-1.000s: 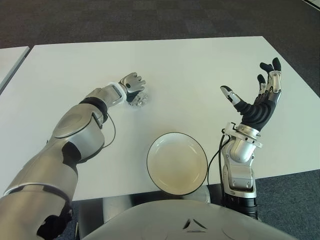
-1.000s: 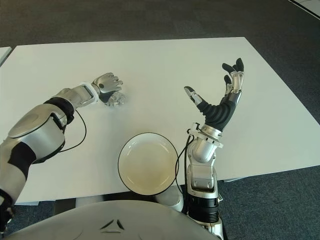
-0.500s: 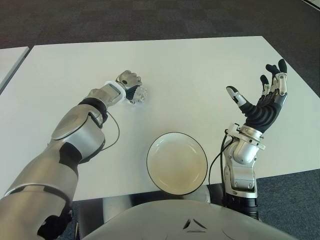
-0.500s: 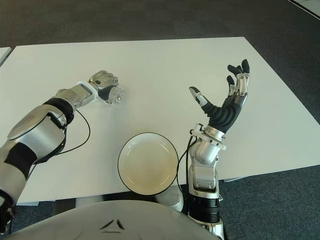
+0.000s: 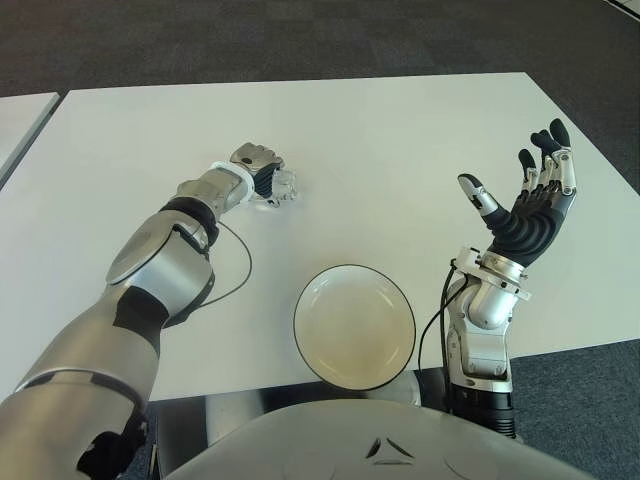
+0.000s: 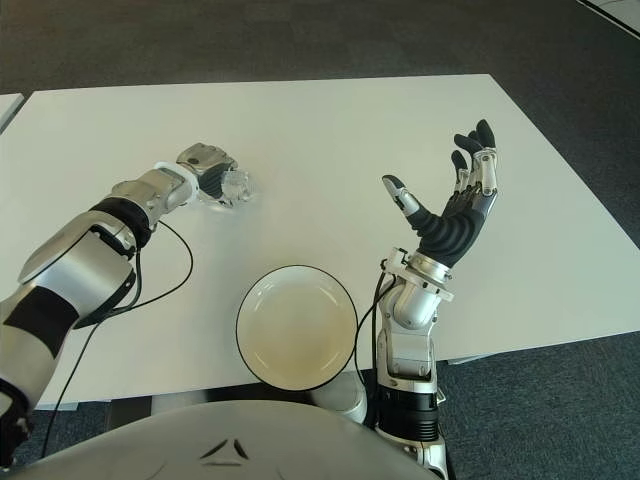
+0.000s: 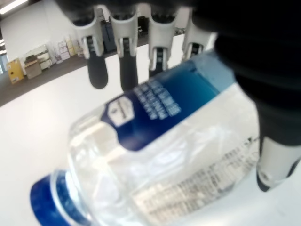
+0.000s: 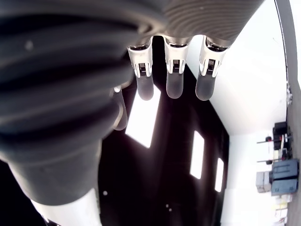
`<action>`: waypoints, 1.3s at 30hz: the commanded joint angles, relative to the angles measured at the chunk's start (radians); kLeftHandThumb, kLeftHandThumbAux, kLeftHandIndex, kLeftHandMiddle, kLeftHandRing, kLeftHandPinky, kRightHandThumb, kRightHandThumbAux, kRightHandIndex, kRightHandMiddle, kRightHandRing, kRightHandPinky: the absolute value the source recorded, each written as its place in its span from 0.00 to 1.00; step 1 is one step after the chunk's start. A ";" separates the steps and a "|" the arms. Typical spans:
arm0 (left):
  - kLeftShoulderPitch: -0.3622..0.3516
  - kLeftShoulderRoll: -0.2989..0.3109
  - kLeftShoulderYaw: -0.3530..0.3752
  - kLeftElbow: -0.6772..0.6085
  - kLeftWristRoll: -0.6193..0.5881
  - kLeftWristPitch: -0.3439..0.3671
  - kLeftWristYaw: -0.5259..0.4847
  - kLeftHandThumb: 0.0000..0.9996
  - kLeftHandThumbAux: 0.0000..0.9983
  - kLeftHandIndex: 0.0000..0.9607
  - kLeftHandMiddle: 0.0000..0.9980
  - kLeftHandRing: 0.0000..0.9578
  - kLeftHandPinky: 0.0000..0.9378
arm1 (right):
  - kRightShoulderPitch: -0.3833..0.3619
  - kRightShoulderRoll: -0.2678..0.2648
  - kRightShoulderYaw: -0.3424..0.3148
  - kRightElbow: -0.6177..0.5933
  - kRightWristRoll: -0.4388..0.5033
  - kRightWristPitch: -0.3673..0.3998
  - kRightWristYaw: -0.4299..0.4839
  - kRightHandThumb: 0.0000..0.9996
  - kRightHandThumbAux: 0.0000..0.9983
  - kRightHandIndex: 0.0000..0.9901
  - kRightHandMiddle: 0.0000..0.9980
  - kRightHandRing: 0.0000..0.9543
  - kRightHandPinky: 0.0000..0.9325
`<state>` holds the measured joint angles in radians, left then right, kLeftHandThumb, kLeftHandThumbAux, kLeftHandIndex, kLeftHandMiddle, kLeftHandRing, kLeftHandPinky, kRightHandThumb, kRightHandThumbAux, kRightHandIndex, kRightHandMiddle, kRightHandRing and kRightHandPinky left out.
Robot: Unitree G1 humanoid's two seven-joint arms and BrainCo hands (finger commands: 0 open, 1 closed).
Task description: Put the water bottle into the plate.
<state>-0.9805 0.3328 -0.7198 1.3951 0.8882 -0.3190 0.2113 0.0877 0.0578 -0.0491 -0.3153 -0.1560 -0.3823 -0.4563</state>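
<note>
A clear water bottle (image 5: 281, 187) with a blue label and blue cap (image 7: 51, 202) is gripped in my left hand (image 5: 262, 178) over the white table's left middle. In the left wrist view the fingers (image 7: 124, 44) wrap around the bottle's body (image 7: 178, 141). The white plate with a dark rim (image 5: 354, 326) sits at the table's near edge, in front and to the right of that hand. My right hand (image 5: 522, 205) is raised to the right of the plate, fingers spread, palm up, holding nothing.
The white table (image 5: 400, 130) stretches far behind the hands. A black cable (image 5: 232, 280) hangs from my left forearm over the table. Dark carpet (image 5: 300, 40) lies beyond the far edge, and a second white table edge (image 5: 18, 125) shows at far left.
My left hand closed on the bottle and turned it, lifting it slightly and shifting a little back. My right hand drifted slightly right and stays spread.
</note>
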 commanded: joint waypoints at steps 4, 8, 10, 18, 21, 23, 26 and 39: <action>0.025 -0.012 0.111 -0.009 -0.110 0.024 -0.061 0.85 0.67 0.42 0.55 0.90 0.90 | -0.034 0.041 -0.018 0.064 0.013 -0.035 -0.002 0.47 0.91 0.32 0.18 0.16 0.23; 0.020 -0.007 0.172 -0.014 -0.163 0.015 -0.069 0.85 0.67 0.42 0.55 0.90 0.90 | -0.044 0.045 -0.019 0.078 0.002 -0.029 -0.007 0.47 0.92 0.32 0.18 0.17 0.24; 0.007 0.001 0.191 -0.018 -0.178 0.005 -0.075 0.85 0.67 0.42 0.55 0.91 0.91 | -0.046 0.044 -0.019 0.082 -0.002 -0.025 -0.009 0.47 0.93 0.32 0.18 0.17 0.24; -0.069 0.047 0.263 -0.064 -0.238 -0.087 -0.123 0.85 0.67 0.42 0.54 0.91 0.90 | -0.062 0.038 -0.019 0.110 -0.041 -0.016 -0.022 0.46 0.95 0.32 0.18 0.18 0.24; -0.082 0.062 0.280 -0.089 -0.251 -0.127 -0.135 0.85 0.67 0.42 0.54 0.91 0.90 | -0.065 0.039 -0.017 0.113 -0.056 -0.005 -0.029 0.45 0.96 0.32 0.18 0.18 0.24; -0.082 0.065 0.282 -0.097 -0.250 -0.142 -0.128 0.85 0.67 0.42 0.54 0.91 0.90 | -0.068 0.041 -0.016 0.116 -0.067 0.003 -0.035 0.44 0.96 0.32 0.18 0.18 0.24; -0.083 0.074 0.276 -0.113 -0.237 -0.174 -0.104 0.85 0.67 0.41 0.54 0.91 0.90 | -0.071 0.043 -0.015 0.118 -0.083 0.018 -0.044 0.43 0.97 0.32 0.19 0.19 0.25; -0.041 0.143 0.316 -0.334 -0.301 -0.348 -0.181 0.85 0.67 0.41 0.54 0.92 0.90 | -0.095 0.041 -0.006 0.141 -0.110 0.037 -0.065 0.44 0.98 0.33 0.19 0.19 0.25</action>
<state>-1.0382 0.4481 -0.4331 1.1264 0.6314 -0.6340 0.0703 0.0102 0.0604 -0.0572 -0.1922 -0.2533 -0.3666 -0.5135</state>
